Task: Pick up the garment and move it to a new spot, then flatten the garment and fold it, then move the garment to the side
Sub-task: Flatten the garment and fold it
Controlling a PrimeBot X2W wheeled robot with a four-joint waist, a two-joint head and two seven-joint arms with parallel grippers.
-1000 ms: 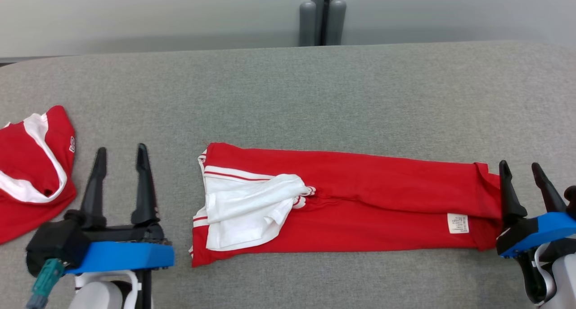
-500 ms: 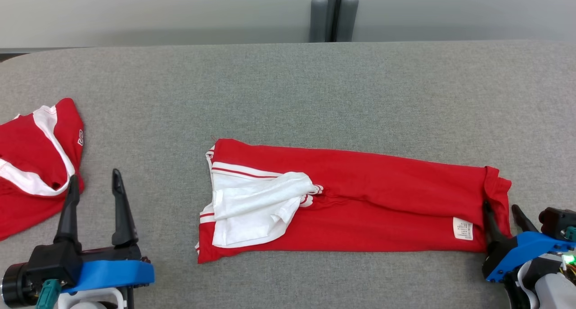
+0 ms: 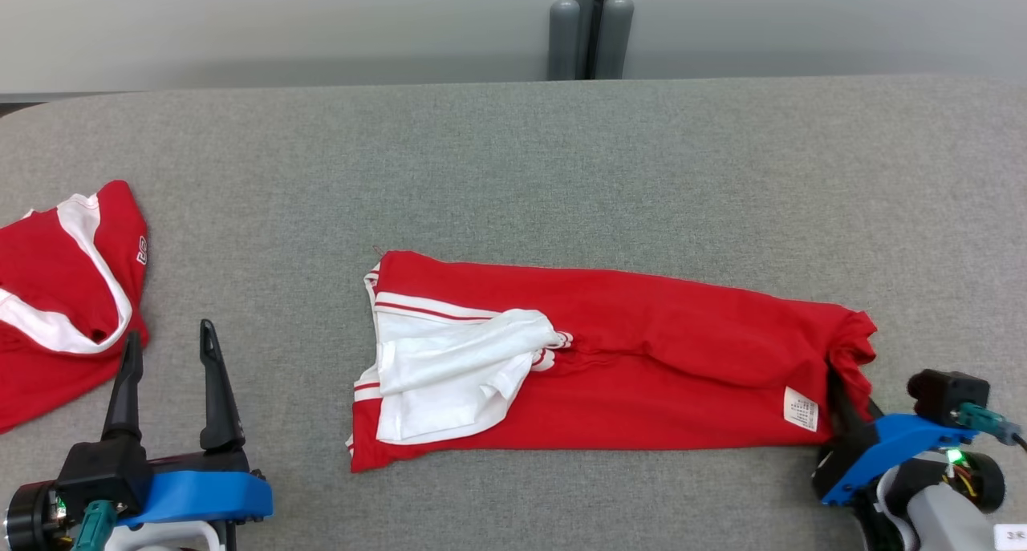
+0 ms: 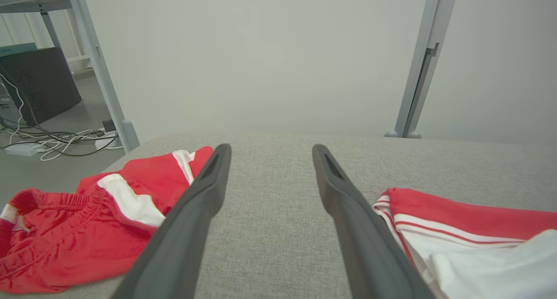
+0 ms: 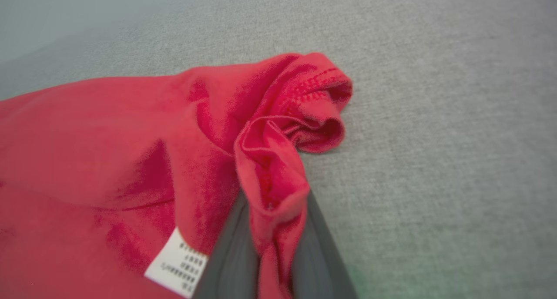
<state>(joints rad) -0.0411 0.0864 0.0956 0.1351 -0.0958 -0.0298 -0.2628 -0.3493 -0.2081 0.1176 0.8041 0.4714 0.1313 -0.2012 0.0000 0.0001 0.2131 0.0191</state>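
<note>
Where garment (image 3: 642, 358) lies lengthwise across middle of grey table (image 3: 562, 158), you see its right end bunched up and pinched between closed fingers of right gripper (image 5: 272, 212), beside white label (image 5: 176, 268). White sleeve (image 3: 457, 366) folded over garment's left end. Your left gripper (image 3: 167, 350) stands wide, empty, well apart from garment's left edge. Second red cloth (image 3: 56, 294) at far left, cut off by frame edge. Right fingertips buried in fold, hard to make out.
</note>
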